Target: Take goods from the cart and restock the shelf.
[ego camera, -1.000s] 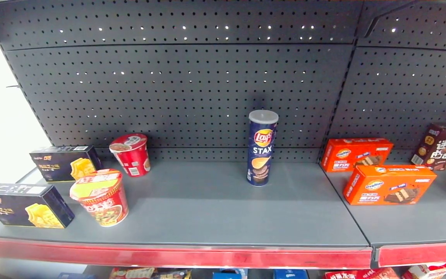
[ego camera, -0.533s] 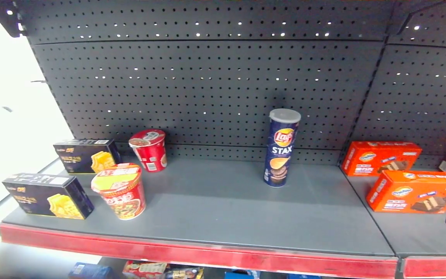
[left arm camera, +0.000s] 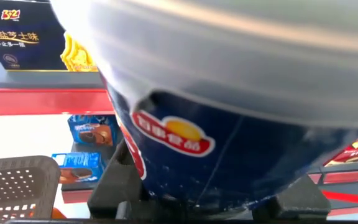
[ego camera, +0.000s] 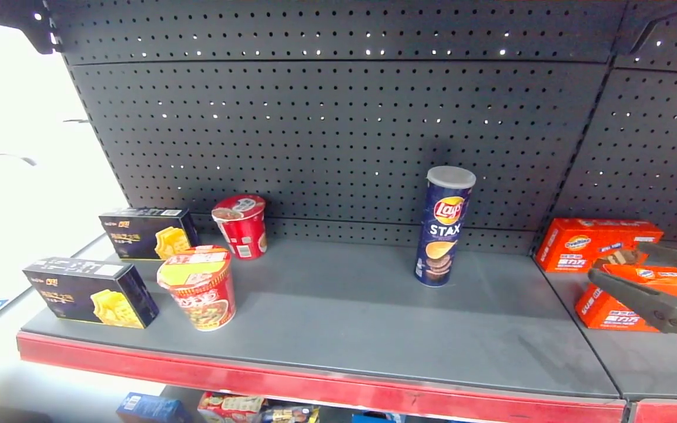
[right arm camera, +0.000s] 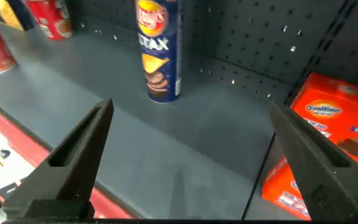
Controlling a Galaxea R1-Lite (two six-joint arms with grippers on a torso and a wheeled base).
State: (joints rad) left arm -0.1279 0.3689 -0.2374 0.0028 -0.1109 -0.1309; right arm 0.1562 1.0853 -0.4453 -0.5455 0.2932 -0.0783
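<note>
A tall blue chips can (ego camera: 445,226) with a clear lid stands upright at the back of the grey shelf (ego camera: 338,317), against the pegboard. My right gripper (ego camera: 617,261) hovers open at the shelf's right end, in front of the orange boxes (ego camera: 600,244), with nothing between its fingers. In the right wrist view the gripper (right arm camera: 191,109) frames bare shelf, with the standing can (right arm camera: 160,50) ahead of it. My left gripper (left arm camera: 210,199) is shut on a second blue can (left arm camera: 229,155) with a clear lid, held below the shelf's red front edge (left arm camera: 42,99).
Two red noodle cups (ego camera: 200,288) and two dark boxes (ego camera: 91,291) stand on the shelf's left part. A wide bare stretch lies between the cups and the standing can. Packets fill the lower shelf (ego camera: 233,405). A dark mesh basket (left arm camera: 11,186) sits low beside my left gripper.
The head camera has swung, shifting the whole shelf picture to the right. My right gripper has come into view from the right edge, open, and now reaches in over the shelf.
</note>
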